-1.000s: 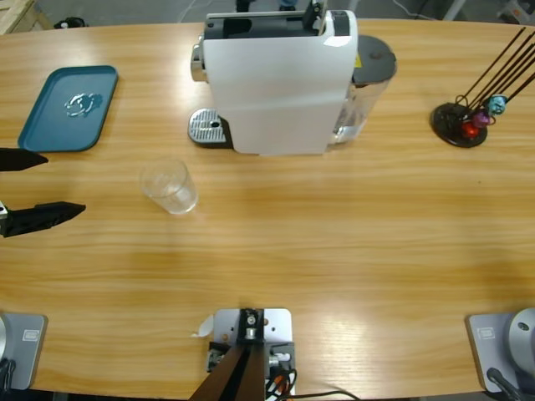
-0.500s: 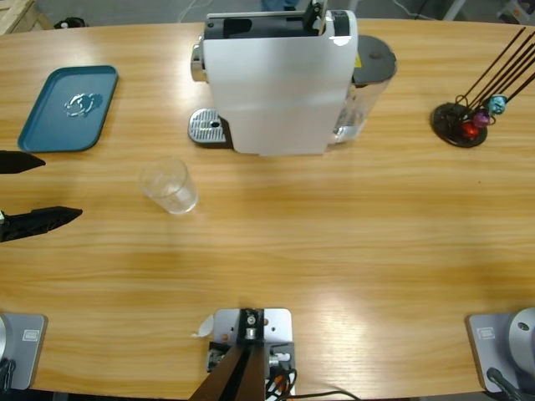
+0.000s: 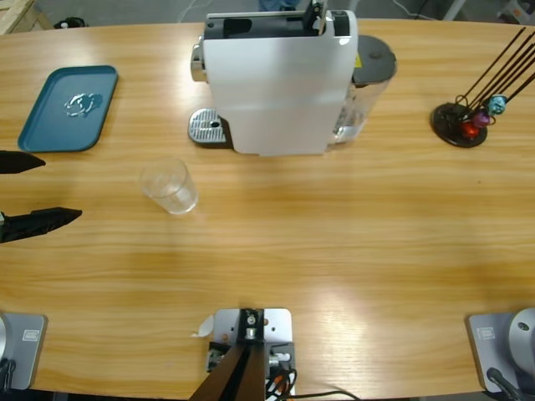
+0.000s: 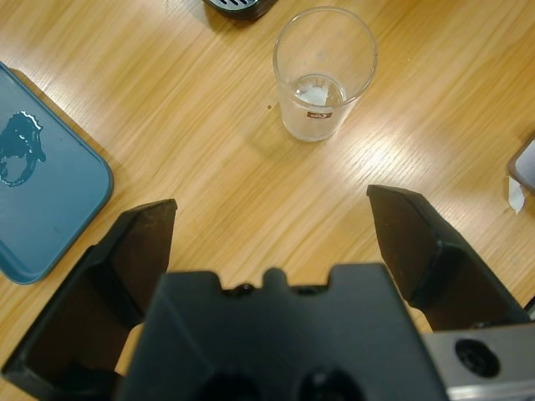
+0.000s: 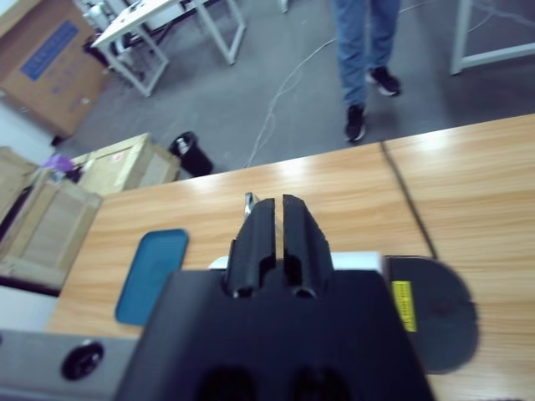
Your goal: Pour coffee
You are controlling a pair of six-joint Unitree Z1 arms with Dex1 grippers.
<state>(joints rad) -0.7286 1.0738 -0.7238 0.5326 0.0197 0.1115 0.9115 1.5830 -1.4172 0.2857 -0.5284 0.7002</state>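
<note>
Left hand point(image 3: 38, 190) spread wide at worktop point(image 3: 334, 234) nine o'clock, empty glass point(image 3: 170, 186) near, right hand point(image 5: 278, 234) closed, tray point(image 3: 68, 108) at ten o'clock.

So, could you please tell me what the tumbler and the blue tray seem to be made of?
The tumbler looks like clear glass, possibly plastic: the table's wood grain shows through its wall. The tray looks like matte teal plastic, opaque with rounded corners; a small puddle glints on it.

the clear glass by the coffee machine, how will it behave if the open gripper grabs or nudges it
The glass is clear, smooth and thin-walled, so probably slippery and breakable if squeezed hard. It looks empty and stands upright, so it is likely light and may slide or tip when nudged. The left gripper is open wider than it.
</note>
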